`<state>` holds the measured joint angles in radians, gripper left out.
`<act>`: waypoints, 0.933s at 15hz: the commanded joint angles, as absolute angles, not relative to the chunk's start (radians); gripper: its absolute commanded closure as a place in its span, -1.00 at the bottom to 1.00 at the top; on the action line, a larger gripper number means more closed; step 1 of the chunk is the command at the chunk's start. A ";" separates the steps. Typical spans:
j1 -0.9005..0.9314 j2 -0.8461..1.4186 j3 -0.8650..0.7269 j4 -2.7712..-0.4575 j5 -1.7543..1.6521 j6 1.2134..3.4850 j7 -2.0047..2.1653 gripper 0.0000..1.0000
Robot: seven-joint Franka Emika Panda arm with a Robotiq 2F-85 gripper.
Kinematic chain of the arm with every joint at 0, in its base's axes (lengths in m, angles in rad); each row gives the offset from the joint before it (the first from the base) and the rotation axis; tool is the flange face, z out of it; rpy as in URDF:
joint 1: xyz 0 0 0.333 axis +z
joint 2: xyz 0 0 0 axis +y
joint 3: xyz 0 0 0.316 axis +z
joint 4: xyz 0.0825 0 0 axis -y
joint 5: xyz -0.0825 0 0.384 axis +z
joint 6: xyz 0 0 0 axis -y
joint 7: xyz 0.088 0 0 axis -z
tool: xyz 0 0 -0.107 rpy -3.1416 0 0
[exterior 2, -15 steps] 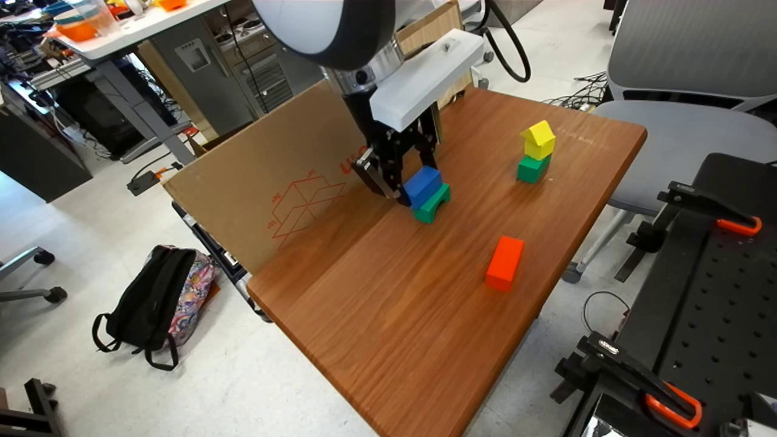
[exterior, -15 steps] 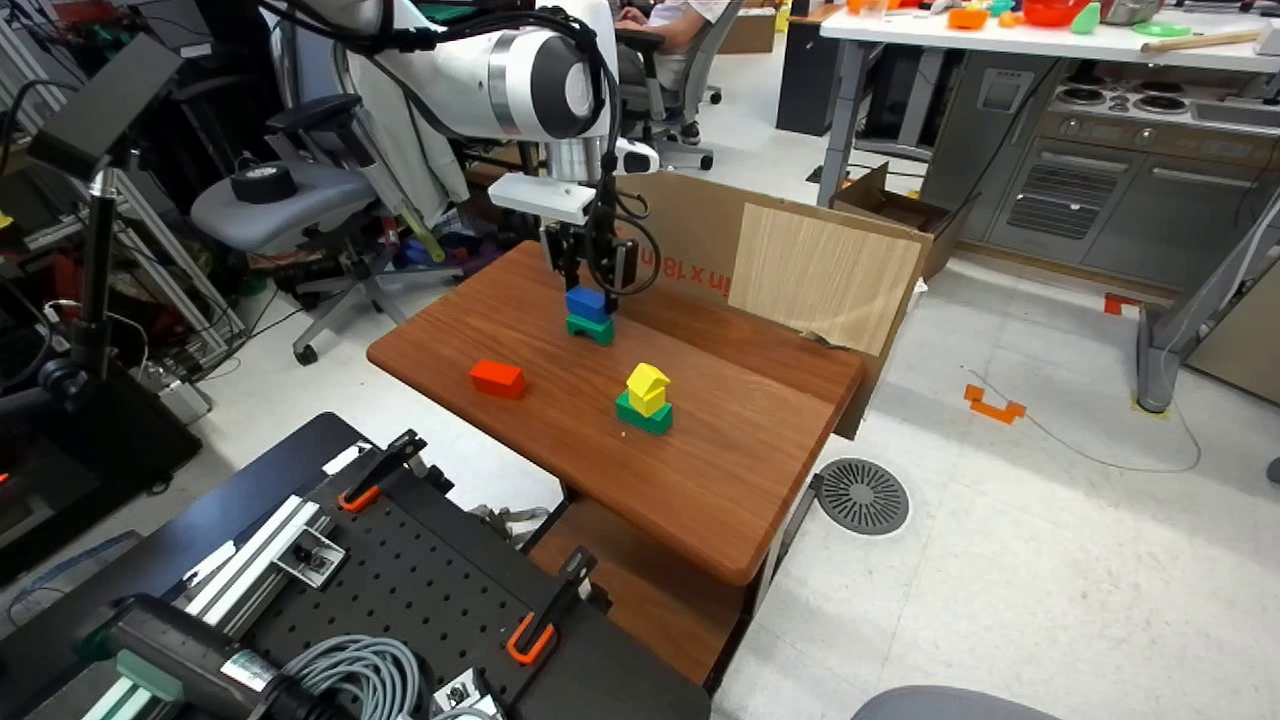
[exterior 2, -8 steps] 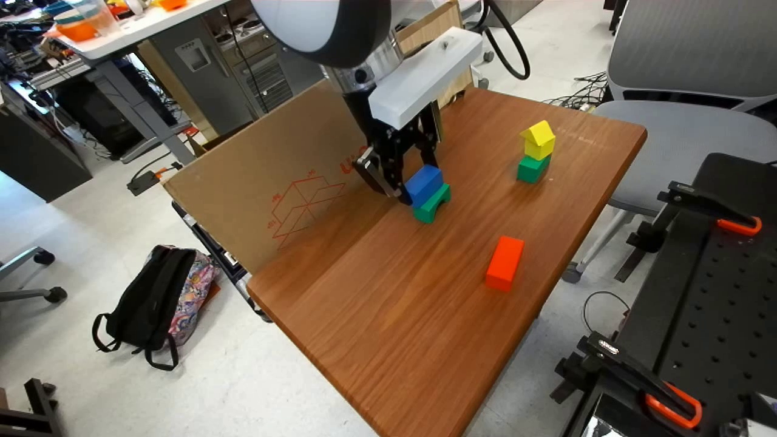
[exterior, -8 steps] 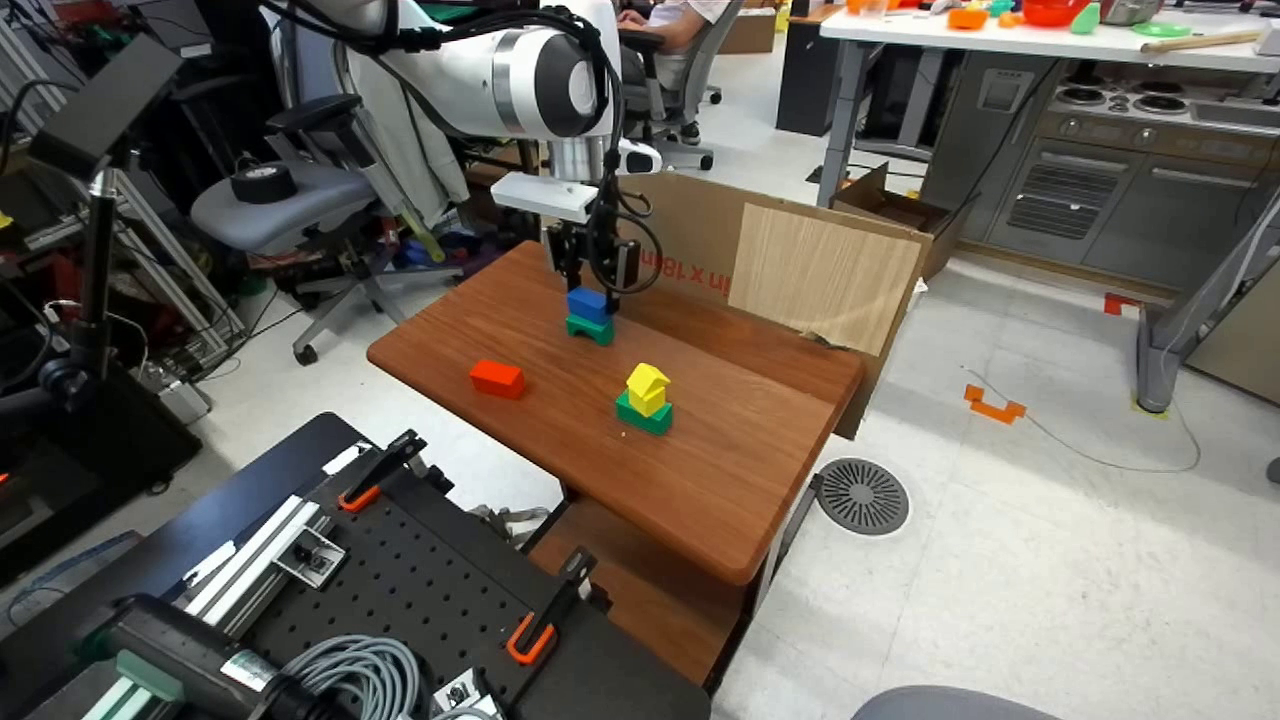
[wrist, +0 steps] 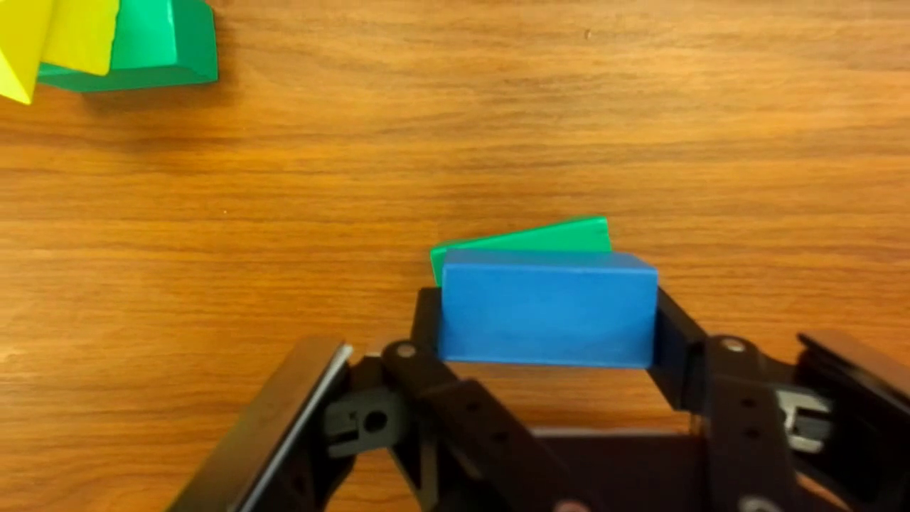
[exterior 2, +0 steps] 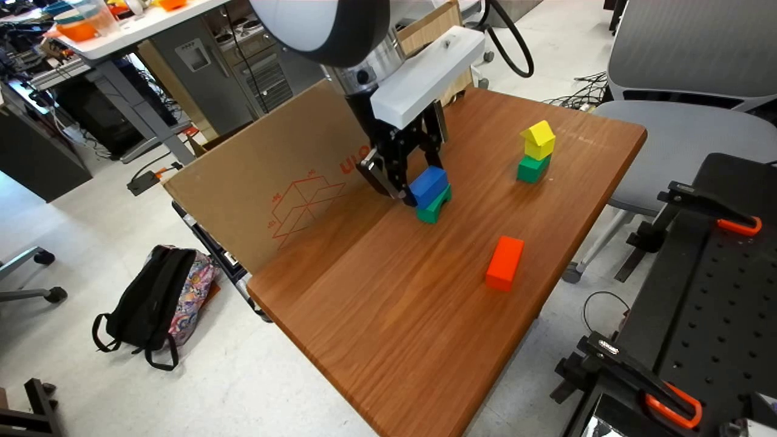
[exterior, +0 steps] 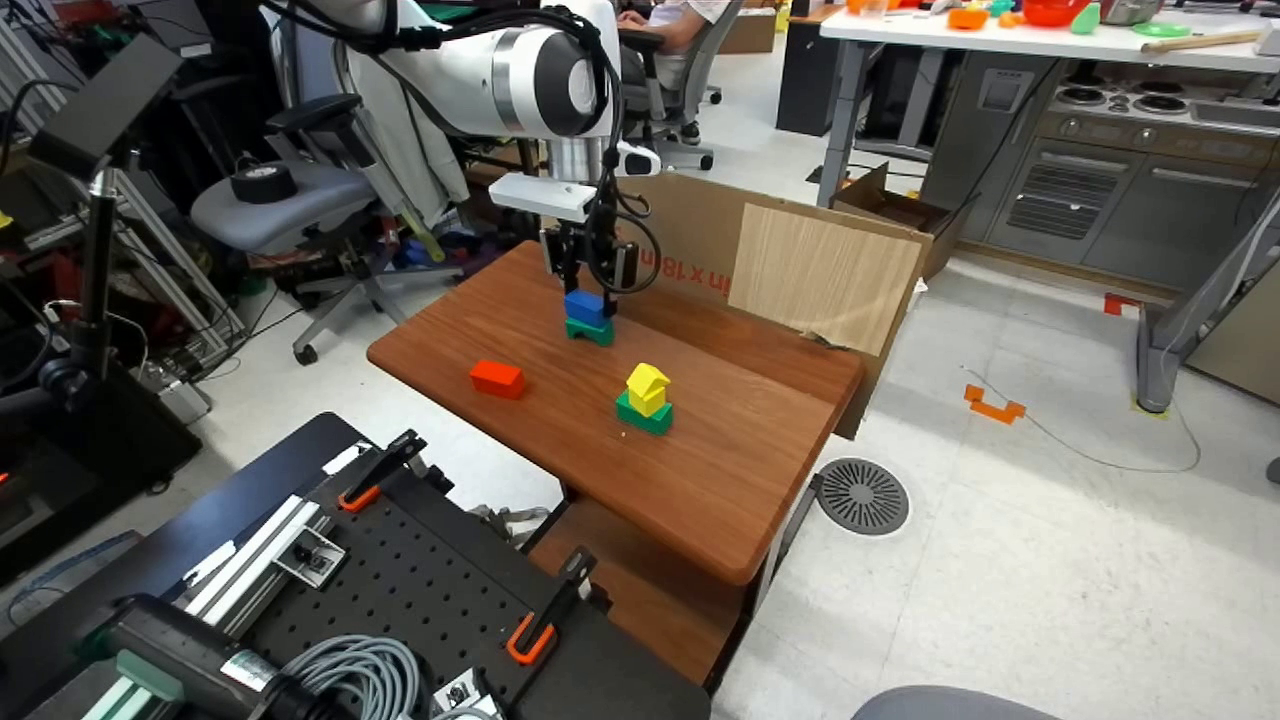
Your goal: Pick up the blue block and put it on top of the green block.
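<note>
Blue and shaped like a little brick, the toy block (wrist: 547, 309) is held tight in the black robot gripper (wrist: 549, 324). We see two dark fingers (wrist: 427, 320) pinch its short ends. In both exterior views we find this toy block right above the small green arch-shaped block (exterior 2: 430, 214), which stands on the brown wooden table (exterior 2: 376, 303). The two look like they touch, but we cannot tell if the bottom one carries any weight. In the wrist view we see a slanted strip of green peek out past a long side of the blue one, so they do not line up quite straight. Well apart from them, we spot a long red-orange block (exterior 2: 505, 263) lying on the wood. We also see another pile: a yellow roof-shaped block (exterior: 648, 379) on a yellow cube-like block (exterior: 648, 402) on a green brick-shaped block (exterior: 657, 424). The white and black robot arm (exterior: 470, 85) reaches over the table, and a brown cardboard sheet (exterior 2: 273, 176) stands up along the table's edge. In an exterior view we see red lines and letters printed on it.
</note>
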<state>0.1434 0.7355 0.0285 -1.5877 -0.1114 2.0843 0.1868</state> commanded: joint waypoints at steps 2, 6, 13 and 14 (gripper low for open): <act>0.164 0.742 0.009 -1.582 -0.126 2.048 0.198 -0.85; 0.160 0.699 0.007 -1.628 -0.135 2.084 0.196 -1.00; 0.143 0.467 0.050 -1.848 -0.146 2.205 0.081 -1.00; 0.137 0.426 0.063 -1.889 -0.140 2.213 0.042 -1.00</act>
